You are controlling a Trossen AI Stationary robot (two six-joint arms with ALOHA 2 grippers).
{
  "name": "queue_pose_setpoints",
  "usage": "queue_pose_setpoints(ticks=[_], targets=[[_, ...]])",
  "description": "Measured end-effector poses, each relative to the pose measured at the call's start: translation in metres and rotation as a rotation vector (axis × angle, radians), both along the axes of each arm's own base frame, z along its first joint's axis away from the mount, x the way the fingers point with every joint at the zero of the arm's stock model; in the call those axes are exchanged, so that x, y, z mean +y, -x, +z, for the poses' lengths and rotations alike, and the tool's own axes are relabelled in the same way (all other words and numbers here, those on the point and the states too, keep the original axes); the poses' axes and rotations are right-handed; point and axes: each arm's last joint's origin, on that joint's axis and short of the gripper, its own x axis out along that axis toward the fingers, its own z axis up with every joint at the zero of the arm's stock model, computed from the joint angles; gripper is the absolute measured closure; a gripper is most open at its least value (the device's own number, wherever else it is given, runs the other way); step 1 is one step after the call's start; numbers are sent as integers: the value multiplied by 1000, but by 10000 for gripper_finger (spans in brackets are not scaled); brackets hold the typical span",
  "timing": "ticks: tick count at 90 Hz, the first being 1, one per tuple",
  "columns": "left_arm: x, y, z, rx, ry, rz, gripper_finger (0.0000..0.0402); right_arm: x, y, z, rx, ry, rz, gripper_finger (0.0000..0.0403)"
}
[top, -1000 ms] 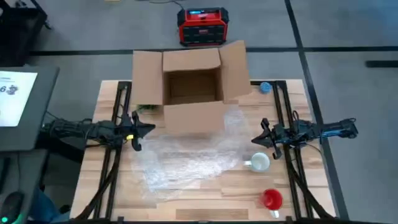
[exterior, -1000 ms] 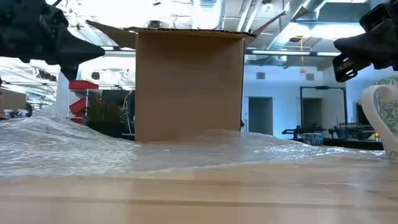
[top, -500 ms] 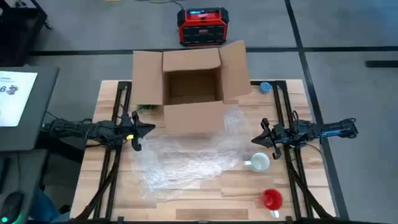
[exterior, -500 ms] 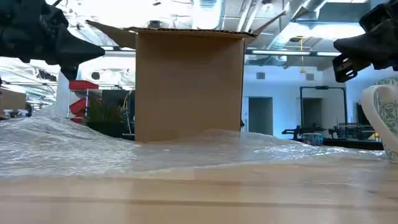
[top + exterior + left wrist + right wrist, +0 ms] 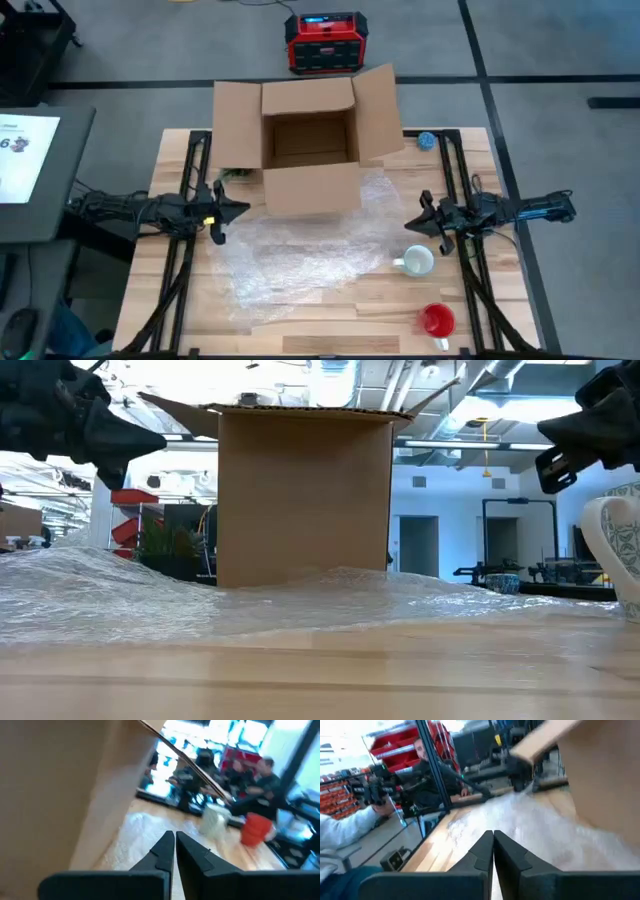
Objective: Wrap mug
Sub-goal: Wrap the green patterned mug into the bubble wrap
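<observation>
Ceramic white mug: rigid, fragile, slick; grip handle or rim. Right gripper just beyond, fingers closed, empty; left gripper likewise.

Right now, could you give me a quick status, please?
Left gripper and right gripper shut, empty. White mug beside bubble wrap, unwrapped. Nothing in the way.

A white mug stands upright on the table, its handle toward the crumpled sheet of clear bubble wrap just beside it. The wrap lies spread loosely across the table's middle.
</observation>
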Motion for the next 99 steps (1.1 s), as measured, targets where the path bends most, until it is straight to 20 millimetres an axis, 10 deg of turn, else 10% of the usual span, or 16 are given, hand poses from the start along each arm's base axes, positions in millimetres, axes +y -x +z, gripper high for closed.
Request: queue_pose_setpoints(ticks=[29, 68, 99], targets=[[-5, -8, 39, 412, -44, 4, 402, 8, 10, 57, -51, 207, 105, 344], [-37, -60, 72, 992, 151, 37, 402, 36, -33, 102, 668, 187, 164, 343], [-77, -66, 43, 1199, 356, 131, 398, 47, -64, 95, 1226, 250, 0, 268]])
